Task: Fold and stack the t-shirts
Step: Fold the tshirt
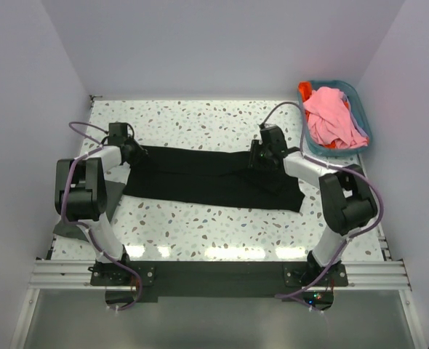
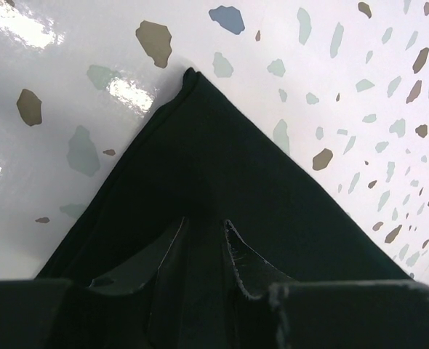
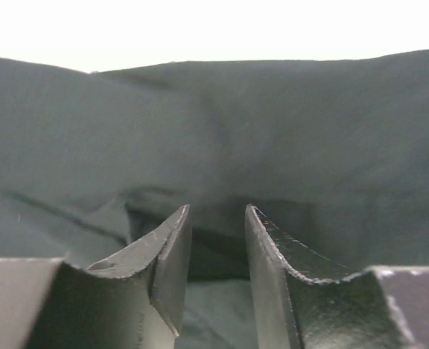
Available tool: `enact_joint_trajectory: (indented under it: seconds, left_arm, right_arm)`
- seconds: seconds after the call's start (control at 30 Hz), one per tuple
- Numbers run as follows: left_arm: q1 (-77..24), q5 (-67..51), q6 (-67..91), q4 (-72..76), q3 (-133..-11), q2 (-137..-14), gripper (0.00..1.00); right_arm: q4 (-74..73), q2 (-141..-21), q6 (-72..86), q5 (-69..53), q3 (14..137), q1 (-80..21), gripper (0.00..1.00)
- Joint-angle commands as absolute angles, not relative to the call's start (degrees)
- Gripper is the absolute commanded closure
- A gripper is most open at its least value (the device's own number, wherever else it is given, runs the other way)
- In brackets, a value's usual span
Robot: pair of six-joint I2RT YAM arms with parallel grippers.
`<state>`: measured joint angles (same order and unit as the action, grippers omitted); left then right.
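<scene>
A large black t-shirt (image 1: 207,178) lies folded into a long strip across the middle of the speckled table. My left gripper (image 1: 132,154) is at the strip's far left corner. In the left wrist view the gripper (image 2: 203,225) has its jaws close together on the black fabric (image 2: 222,145). My right gripper (image 1: 260,156) is on the strip's far edge, towards the right end. In the right wrist view the gripper (image 3: 216,211) has its jaws narrowly apart with a raised fold of the black shirt (image 3: 214,123) between them. A pink t-shirt (image 1: 331,113) and an orange-red one (image 1: 304,91) lie in the basket.
A teal plastic basket (image 1: 361,109) stands at the far right corner of the table. A dark grey shape (image 1: 67,230) lies at the left edge behind the left arm. White walls enclose the table on three sides.
</scene>
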<state>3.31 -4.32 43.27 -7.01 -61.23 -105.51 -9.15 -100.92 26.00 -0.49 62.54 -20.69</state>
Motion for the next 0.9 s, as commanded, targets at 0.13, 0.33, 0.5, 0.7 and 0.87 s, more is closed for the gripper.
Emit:
enact_joint_trajectory:
  seconds: [0.13,0.33,0.5,0.7,0.87]
  left_arm:
    - [3.52,-4.92,41.84,-7.12,-61.35,-102.31,0.71]
    - [3.52,-5.27,41.92,-7.03,-61.08,-101.69,0.71]
    - [3.43,-5.98,41.75,-6.68,-60.65,-101.43,0.71]
    - [3.43,-6.42,39.99,-7.29,-60.56,-100.46,0.7]
    - [3.43,-6.59,39.73,-7.82,-60.73,-99.93,0.7]
  right_arm:
    - [-5.36,-90.37,28.74,0.88,51.96,-26.1,0.64]
    - [-5.18,-82.02,31.2,2.37,44.04,-30.41,0.64]
    - [-9.12,-78.05,30.5,3.86,45.43,-30.76,0.57]
    - [-15.72,-79.27,27.6,12.56,51.76,-30.06,0.53]
    - [-13.02,-86.3,29.44,10.39,51.87,-30.32,0.66]
